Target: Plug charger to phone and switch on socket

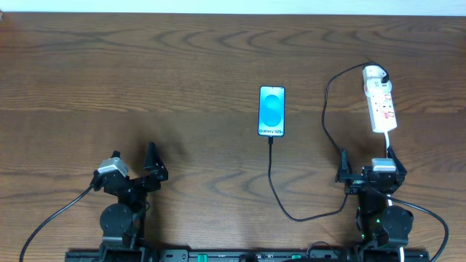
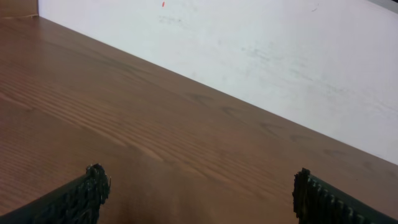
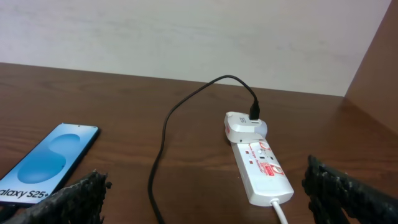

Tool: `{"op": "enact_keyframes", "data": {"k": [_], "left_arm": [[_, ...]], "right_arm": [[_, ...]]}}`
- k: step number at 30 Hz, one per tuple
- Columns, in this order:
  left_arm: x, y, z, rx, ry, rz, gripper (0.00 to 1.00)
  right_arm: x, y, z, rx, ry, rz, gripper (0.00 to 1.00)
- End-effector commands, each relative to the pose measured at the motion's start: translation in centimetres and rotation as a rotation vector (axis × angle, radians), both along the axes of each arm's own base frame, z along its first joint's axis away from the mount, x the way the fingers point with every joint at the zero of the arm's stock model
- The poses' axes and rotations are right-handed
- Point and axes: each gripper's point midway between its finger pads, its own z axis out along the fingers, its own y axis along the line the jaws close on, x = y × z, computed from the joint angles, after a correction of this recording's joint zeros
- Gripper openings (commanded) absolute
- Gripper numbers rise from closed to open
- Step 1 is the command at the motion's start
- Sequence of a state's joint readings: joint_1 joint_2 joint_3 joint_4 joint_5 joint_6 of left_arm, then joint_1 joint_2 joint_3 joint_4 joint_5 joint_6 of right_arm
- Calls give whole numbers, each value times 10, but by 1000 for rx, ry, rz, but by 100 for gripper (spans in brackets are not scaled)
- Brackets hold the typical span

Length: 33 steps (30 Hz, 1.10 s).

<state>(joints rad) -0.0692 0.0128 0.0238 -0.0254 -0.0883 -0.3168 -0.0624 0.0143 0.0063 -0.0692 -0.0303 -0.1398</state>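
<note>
The charger (image 1: 270, 166) seems already joined to phone (image 1: 271, 109) and socket (image 1: 381, 105), whether switched on is unclear; left gripper (image 2: 199, 190) and right gripper (image 3: 206, 180) gape empty.

Left claw (image 1: 135, 164) and right claw (image 1: 368, 163) both gape wide, arms folded back low.

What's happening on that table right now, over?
Left fingers and right fingers open, empty. Thin black charger cable reaches blue-screened slim phone; other end plugged at white power strip. Nothing blocking.
</note>
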Motion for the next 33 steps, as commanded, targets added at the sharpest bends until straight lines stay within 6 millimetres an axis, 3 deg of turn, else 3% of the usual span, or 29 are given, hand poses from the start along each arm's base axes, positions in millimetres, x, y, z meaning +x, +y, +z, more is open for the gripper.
{"op": "enact_keyframes", "data": {"k": [1,10,33], "left_arm": [[-1,3,-16,15,46,13,96],[-1,-7,-19,222,66,-82,96],[-1,-7,-19,222,69,-81,96]], "right_arm": [[0,3,1,-10,-4,18,99],[0,3,1,-10,-4,18,99],[0,3,1,-10,-4,18,99]]}}
